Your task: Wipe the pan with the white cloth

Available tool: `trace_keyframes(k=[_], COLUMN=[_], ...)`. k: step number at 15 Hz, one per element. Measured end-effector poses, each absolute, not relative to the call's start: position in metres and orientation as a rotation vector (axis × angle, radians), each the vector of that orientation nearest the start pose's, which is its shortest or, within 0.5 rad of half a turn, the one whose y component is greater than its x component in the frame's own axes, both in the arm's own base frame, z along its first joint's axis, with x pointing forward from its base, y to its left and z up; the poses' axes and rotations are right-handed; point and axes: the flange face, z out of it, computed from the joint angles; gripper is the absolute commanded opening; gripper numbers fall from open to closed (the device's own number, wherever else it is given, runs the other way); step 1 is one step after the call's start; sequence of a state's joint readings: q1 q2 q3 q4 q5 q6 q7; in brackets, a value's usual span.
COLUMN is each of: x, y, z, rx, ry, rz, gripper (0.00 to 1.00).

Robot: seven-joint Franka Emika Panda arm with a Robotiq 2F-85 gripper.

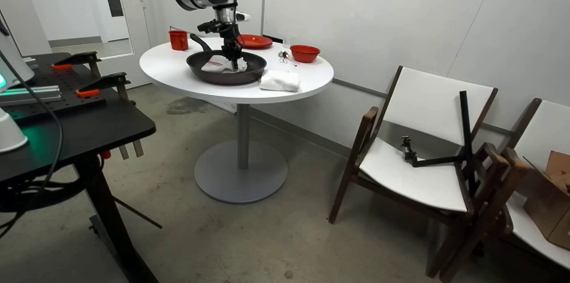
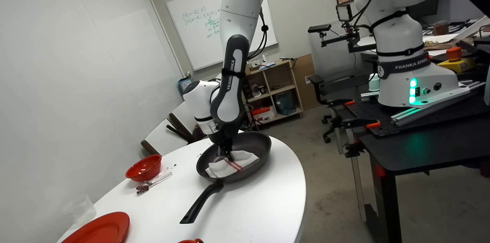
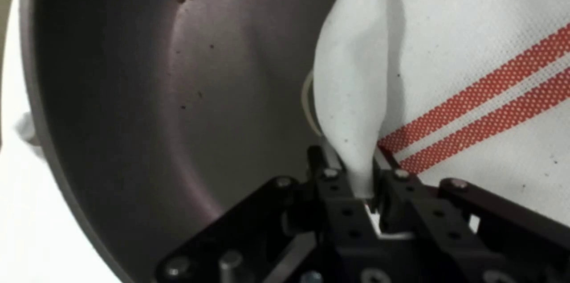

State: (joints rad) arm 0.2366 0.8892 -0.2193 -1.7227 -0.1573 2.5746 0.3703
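A folded white cloth point(image 1: 279, 81) lies beside the round dark frying pan point(image 1: 222, 79). In the pan, the black two-fingered gripper point(image 3: 357, 162), nearly closed, pinches a white, red-striped cloth point(image 3: 472, 11). In an exterior view, a red plate point(image 2: 100, 229) is cut off.

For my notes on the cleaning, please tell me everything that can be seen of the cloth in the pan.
The cloth is white with two parallel red stripes and looks like woven fabric. Small dark specks dot it. It lies creased inside the pan, covering only part of the base. The gripper is shut on one raised fold; the rest lies flatter. Its underside is hidden.
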Motion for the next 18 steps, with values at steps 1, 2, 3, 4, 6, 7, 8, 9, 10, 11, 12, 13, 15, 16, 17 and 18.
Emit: trace_keyframes(k=[1,2,3,4,6,7,8,9,10,11,12,13,15,16,17,18], x=[0.65,0.65,0.649,0.649,0.649,0.648,0.649,0.649,0.649,0.649,0.648,0.647,0.645,0.644,0.643,0.641], y=[0.033,0.043,0.051,0.057,0.064,0.062,0.059,0.054,0.046,0.036,0.023,0.009,-0.019,-0.032,-0.042,-0.05], z=[0.079,0.079,0.079,0.079,0.079,0.079,0.079,0.079,0.078,0.078,0.077,0.077,0.076,0.076,0.076,0.076], rx=[-3.386,-3.383,-3.381,-3.379,-3.376,-3.377,-3.377,-3.38,-3.385,-3.392,-3.398,-3.402,-3.406,-3.406,-3.406,-3.407], ry=[0.205,0.174,0.145,0.122,0.104,0.106,0.114,0.129,0.149,0.177,0.208,0.243,0.311,0.342,0.365,0.383], rz=[-0.053,-0.067,-0.083,-0.096,-0.109,-0.109,-0.107,-0.106,-0.104,-0.101,-0.096,-0.093,-0.091,-0.093,-0.097,-0.104], gripper=[0.05,0.04,0.05,0.04,0.05,0.05,0.05,0.04,0.05,0.05,0.05,0.04,0.04,0.04,0.05,0.05])
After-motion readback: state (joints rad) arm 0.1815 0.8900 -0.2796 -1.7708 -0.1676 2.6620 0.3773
